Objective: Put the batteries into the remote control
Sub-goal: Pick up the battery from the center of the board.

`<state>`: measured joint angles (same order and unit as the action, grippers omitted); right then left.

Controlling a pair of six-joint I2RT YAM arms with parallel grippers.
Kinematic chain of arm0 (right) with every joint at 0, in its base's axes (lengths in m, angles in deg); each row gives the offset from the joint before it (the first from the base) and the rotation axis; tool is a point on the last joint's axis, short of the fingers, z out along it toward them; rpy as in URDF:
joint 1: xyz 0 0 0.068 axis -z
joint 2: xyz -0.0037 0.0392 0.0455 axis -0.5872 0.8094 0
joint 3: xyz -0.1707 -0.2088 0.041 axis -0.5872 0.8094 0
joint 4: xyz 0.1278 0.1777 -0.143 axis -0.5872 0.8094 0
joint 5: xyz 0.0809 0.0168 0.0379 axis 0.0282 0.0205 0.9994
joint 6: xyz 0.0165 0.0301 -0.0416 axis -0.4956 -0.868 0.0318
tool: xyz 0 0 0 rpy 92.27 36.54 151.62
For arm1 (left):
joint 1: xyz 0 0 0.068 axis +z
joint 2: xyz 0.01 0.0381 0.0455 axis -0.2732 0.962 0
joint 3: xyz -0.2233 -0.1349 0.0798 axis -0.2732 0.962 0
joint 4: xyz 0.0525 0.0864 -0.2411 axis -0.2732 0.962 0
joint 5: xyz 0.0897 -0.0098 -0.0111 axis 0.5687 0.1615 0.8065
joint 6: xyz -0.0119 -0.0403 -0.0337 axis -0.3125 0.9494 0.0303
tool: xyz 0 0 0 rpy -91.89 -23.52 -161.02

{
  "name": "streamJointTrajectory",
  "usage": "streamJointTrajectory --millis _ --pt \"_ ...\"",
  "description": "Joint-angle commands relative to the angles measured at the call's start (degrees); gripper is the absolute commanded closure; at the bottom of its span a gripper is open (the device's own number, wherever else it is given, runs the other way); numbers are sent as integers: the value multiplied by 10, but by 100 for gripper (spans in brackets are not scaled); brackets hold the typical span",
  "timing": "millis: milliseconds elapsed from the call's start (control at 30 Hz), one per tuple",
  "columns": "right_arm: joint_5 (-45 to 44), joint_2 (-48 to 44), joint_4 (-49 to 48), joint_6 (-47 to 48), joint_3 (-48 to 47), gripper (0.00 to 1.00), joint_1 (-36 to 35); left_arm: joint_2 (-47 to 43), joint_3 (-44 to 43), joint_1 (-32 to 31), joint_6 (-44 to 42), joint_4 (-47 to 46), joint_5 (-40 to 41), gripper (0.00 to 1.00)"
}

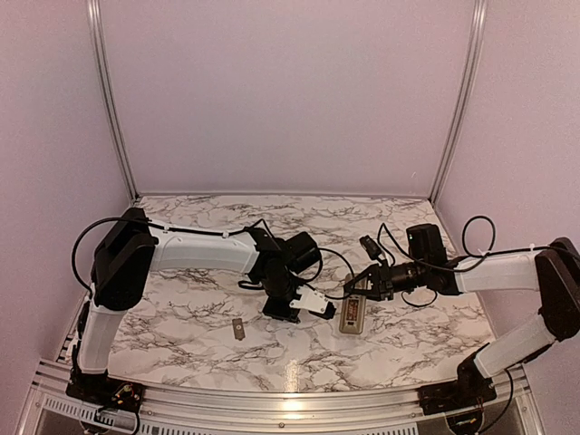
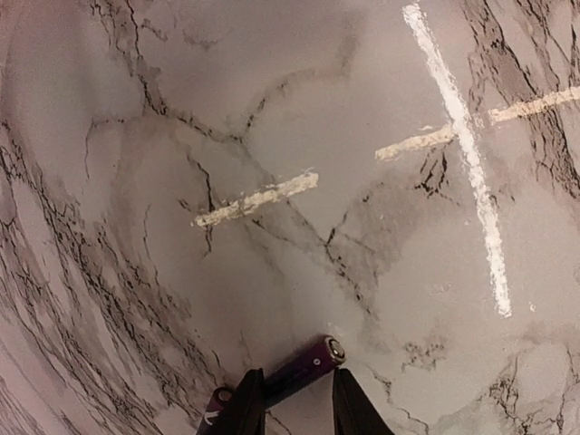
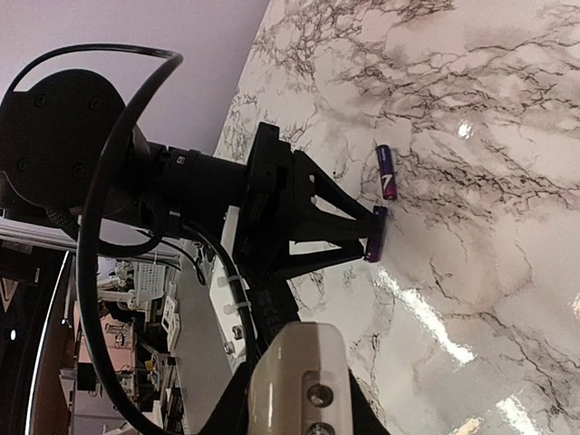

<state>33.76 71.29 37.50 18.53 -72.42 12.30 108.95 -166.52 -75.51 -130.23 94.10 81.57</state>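
- The remote control [image 1: 352, 314] is right of the middle of the table [image 1: 181, 299], in the near half, with its tan-grey back and dark recess facing up. I cannot tell if it rests on the marble or hangs just above it.
- The right gripper [image 1: 358, 288] is pinching the far end of the remote control. Its forearm reaches from the right edge toward the left and is almost level.
- The left gripper [image 1: 281, 313] stands just left of the remote control. Its forearm runs to the right and the wrist is bent down to the table.
- Its fingers [image 2: 246, 408] stand narrowly on both sides of a purple battery [image 2: 304, 365] that lies on the marble. I cannot tell if they already press it.
- A second purple battery [image 3: 385, 172] lies near, apart from it.
- A small grey flat piece [image 1: 238, 328] lies to the left of the left gripper, a little nearer.
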Motion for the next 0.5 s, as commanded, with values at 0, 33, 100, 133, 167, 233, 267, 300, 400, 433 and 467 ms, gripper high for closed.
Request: streamJointTrajectory --millis 0,33,100,133,167,233,267,300,400,433,467 --pt "9 9 -17 4 -2 100 7 22 -5 -11 9 34 -1 75" --pt "9 9 -17 4 -2 100 7 22 -4 -11 13 37 0 77" --pt "8 11 -17 5 -3 100 7 21 1 -14 19 42 2 79" --pt "8 12 -16 6 -3 100 7 21 6 -17 21 43 5 80" --pt "8 14 -17 6 -3 100 7 21 11 -20 21 44 9 81" --pt "8 15 -16 6 -4 100 8 21 22 -26 27 45 20 81" --pt "7 15 -16 6 -4 100 8 20 25 -27 33 46 23 82" --pt "6 14 -16 6 -3 100 7 19 26 -28 38 48 21 83" --pt "3 16 -13 8 -3 100 8 6 33 -29 66 47 3 93" --pt "0 15 -9 10 -3 100 8 -2 40 -29 80 44 -2 96" --pt "-4 14 -4 14 -3 100 8 -12 51 -29 100 35 -2 100"
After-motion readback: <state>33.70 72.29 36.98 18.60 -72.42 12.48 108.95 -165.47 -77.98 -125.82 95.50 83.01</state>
